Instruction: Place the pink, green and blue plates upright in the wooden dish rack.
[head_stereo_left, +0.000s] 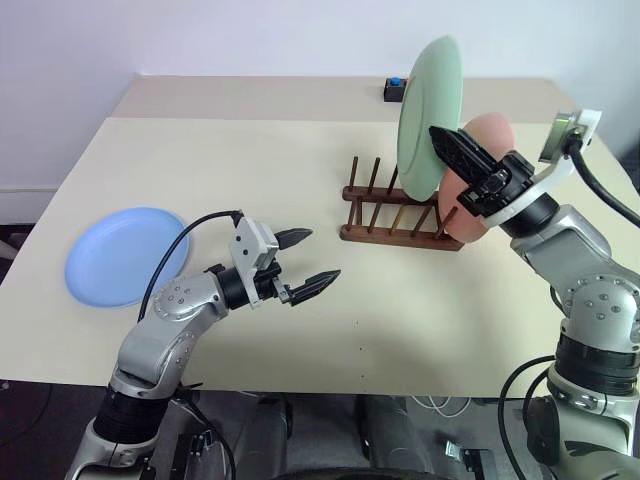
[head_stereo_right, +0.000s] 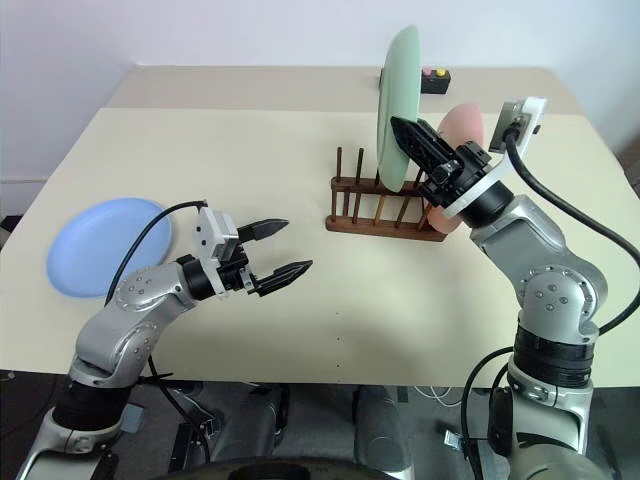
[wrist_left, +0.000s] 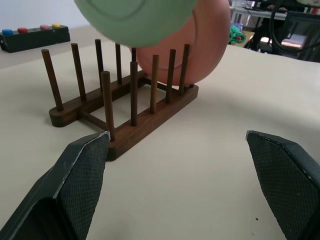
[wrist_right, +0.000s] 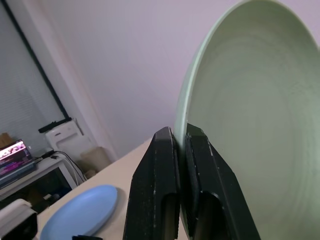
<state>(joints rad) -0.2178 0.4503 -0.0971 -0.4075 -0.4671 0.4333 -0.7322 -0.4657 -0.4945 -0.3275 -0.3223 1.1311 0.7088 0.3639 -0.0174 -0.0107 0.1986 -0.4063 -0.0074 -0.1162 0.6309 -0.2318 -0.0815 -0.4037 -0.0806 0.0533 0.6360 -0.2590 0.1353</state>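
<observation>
The table (head_stereo_left: 300, 330) spreads wide and pale under me, and on it, towards my right, stands the wooden dish rack (head_stereo_left: 400, 215), its two rails running across my view with thin pegs standing up from each. The green plate (head_stereo_left: 430, 115) is the biggest thing in play: I have it pinched by the rim in my right gripper (head_stereo_left: 452, 150), fingers clenched on its edge, holding it on edge in the air above the rack, not yet down between any pegs. Behind it the pink plate (head_stereo_left: 478, 140) already stands upright at the rack's right end, so one of the three looks done. The blue plate (head_stereo_left: 120, 255) lies flat near the table's left edge, well apart from the rack, untouched. My left gripper (head_stereo_left: 308, 262) hangs empty over the table between the blue plate and the rack, fingers spread wide and pointing towards the rack. To do this step well, I judge I should keep the green plate's face parallel to the pink one, line its lower rim with the free gap just beside the pink plate, and bring it straight down so the rim seats between peg pairs on both rails at once. The risk is clipping a peg top or nudging the pink plate; a slow descent, and letting go only once the plate rests on the rails, should prevent a roll.
</observation>
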